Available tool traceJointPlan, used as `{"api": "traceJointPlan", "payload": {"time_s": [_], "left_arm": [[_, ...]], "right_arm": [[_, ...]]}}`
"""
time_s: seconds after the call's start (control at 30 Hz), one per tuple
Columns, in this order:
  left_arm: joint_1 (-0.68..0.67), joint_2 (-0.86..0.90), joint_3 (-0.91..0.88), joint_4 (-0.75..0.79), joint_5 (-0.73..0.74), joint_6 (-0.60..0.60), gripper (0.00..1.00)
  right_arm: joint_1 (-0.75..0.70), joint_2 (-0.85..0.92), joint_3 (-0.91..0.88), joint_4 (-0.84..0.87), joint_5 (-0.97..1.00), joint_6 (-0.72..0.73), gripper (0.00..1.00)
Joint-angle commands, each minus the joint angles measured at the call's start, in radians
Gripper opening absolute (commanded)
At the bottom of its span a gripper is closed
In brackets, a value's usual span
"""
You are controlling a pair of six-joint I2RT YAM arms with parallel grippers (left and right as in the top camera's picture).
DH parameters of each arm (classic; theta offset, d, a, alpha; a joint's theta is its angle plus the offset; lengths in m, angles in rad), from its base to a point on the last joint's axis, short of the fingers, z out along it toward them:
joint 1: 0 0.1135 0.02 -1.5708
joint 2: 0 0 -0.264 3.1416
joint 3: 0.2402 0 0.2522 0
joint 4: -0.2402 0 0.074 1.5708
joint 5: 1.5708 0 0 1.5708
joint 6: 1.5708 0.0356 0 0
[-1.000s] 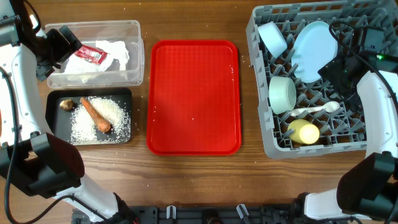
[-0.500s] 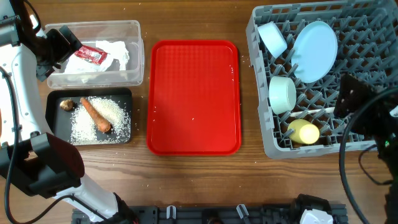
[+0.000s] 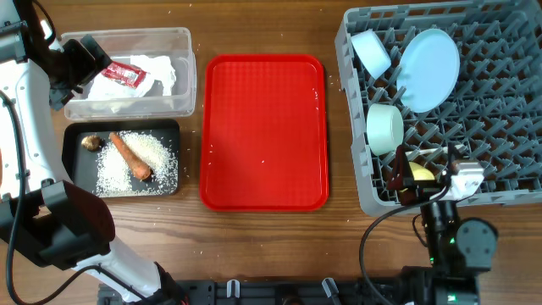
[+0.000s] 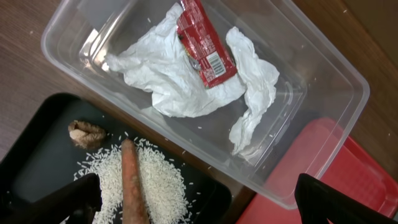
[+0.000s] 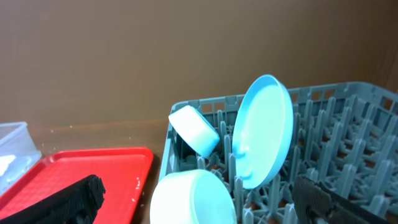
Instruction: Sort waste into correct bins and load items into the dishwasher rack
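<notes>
The clear tub (image 3: 182, 102) holds the white napkin (image 4: 163, 81) and red wrapper (image 4: 202, 46). The black tray (image 3: 76, 165) holds rice (image 4: 165, 183), the carrot (image 4: 132, 186) and the brown lump (image 4: 86, 132). My left gripper (image 3: 80, 63) (image 4: 199, 208) is open and empty over the tub's left end. The grey rack (image 3: 508, 110) holds one visible pale blue bowl (image 3: 370, 51), the blue plate (image 3: 428, 58) upright, the green bowl (image 3: 385, 127), the yellow cup (image 3: 421, 175) and the white spoon (image 3: 428, 152). My right gripper (image 3: 428, 180) (image 5: 199, 208) is open and empty at the rack's front edge.
The red serving tray (image 3: 264, 131) lies between the bins and the rack with nothing on it. A few rice grains lie on the wood near it. The right arm's base and cable (image 3: 453, 241) sit at the table's front right.
My right arm has swung from above the rack's right side to the rack's front edge. The left arm and all objects have not moved.
</notes>
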Motion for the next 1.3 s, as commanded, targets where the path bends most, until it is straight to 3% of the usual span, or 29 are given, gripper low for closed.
{"api": "traceJointPlan", "payload": {"time_s": [0.0,0.07,0.23,0.93,1.17,1.27], "left_arm": [[0.004,-0.016,0.002,0.000,-0.006,-0.008,1.00],[0.004,-0.016,0.002,0.000,-0.006,-0.008,1.00],[0.004,-0.016,0.002,0.000,-0.006,-0.008,1.00],[0.000,-0.027,0.000,0.000,-0.006,-0.008,1.00],[-0.183,-0.265,0.000,-0.001,-0.011,-0.005,1.00],[-0.280,-0.373,-0.014,0.072,-0.111,-0.001,1.00]], "right_arm": [[0.020,-0.119,-0.121,0.084,0.037,0.049,1.00],[0.020,-0.146,-0.185,0.146,0.038,0.073,1.00],[0.021,-0.146,-0.195,0.066,0.042,0.073,1.00],[0.021,-0.138,-0.195,0.068,0.042,0.073,1.00],[0.021,-0.138,-0.195,0.068,0.042,0.073,1.00],[0.021,-0.138,-0.195,0.067,0.042,0.073,1.00]]}}
